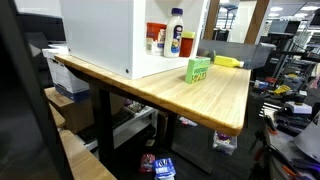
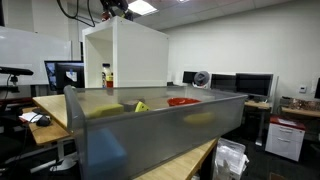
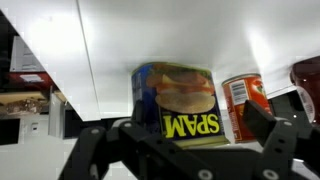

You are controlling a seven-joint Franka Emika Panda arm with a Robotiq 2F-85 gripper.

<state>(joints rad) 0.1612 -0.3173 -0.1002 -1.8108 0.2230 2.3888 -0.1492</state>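
Table: the pale wooden table [image 1: 215, 95] carried the cabinet that the pincer faced; seen in an exterior view, where the pincer itself did not show.
Cabinet: the white cabinet [image 3: 170, 35] stood on the table. In the wrist view its white top, on which the cans stood, filled much of the field, with a panel edge running down on the pincer's left.
Tub: a grey tub [image 2: 160, 130], blurred, filled the foreground of an exterior view; its place relative to the pincer could not be told.
Arm: part of the arm [image 2: 115, 8] showed above the cabinet top in that same view.
Pincer: the pincer [image 3: 183, 150] was wide open and empty. Its dark fingers [image 3: 90, 150] stood spread at the bottom of the wrist view, gripping nothing.
Bottle: a white bottle [image 1: 175, 32] with a blue cap stood upright inside the cabinet; it was out of the wrist view.
SPAM can: the SPAM can [image 3: 175, 100] stood upright straight ahead of the pincer, centred on the gap between the fingers — near, but no finger was seen touching it.
Red can: a red can [image 3: 243, 100] stood upright just beside the SPAM can, ahead and to the pincer's right.
Green box: a green box [image 1: 199, 69] lay on the table outside the cabinet — well apart from the cans.
Yellow thing: a yellow thing [image 1: 228, 61] lay beyond the green box; too small to identify.
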